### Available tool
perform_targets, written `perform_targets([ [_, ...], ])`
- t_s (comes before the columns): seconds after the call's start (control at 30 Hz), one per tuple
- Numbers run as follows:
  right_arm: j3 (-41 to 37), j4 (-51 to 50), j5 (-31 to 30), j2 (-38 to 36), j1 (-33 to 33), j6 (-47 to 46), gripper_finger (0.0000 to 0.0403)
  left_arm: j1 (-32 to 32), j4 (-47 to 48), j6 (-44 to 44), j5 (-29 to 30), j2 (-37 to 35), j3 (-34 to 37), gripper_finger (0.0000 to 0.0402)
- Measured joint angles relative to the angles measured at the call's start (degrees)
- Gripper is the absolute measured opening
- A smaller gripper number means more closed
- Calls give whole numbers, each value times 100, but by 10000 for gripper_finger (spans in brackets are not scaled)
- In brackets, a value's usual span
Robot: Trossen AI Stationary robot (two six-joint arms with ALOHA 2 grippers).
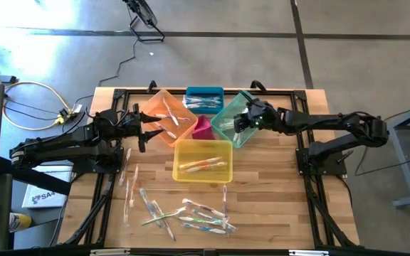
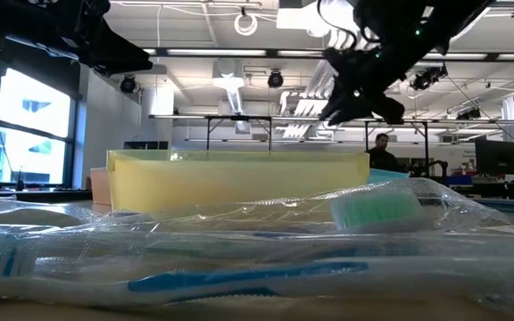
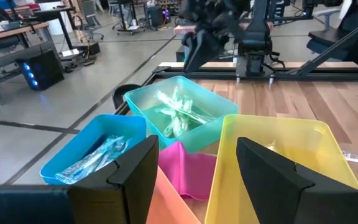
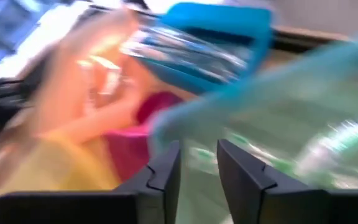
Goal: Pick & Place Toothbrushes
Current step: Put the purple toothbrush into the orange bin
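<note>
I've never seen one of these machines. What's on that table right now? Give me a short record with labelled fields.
Bins: orange bin, blue bin, green bin, yellow bin, pink bin, clustered mid-table
Bin contents: wrapped toothbrushes in all but the pink one, which looks empty
Loose toothbrushes: scattered on the wooden table, near edge
Left hand: open, empty, over the orange bin
Right hand: over the green bin, fingers apart, nothing visibly held
</note>
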State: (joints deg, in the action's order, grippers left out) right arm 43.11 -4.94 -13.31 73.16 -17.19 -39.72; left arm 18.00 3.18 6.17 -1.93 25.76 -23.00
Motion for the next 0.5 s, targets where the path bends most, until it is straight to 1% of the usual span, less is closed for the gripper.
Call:
perform_targets([
  [0.2, 0, 1011, 548, -41, 432, 1005, 47, 2, -3, 0, -2, -1, 0, 211],
  [0.33, 0, 1168, 646, -41, 740, 1405, 13, 0, -4, 0, -2, -1, 0, 211],
  [0.4, 0, 1202, 608, -41, 887, 1442, 6, 2, -7, -2, -2, -2, 0, 211],
  [0.5, 0, 1316, 669, -41, 1059, 1442, 6, 0, -7, -2, 0, -1, 0, 211],
])
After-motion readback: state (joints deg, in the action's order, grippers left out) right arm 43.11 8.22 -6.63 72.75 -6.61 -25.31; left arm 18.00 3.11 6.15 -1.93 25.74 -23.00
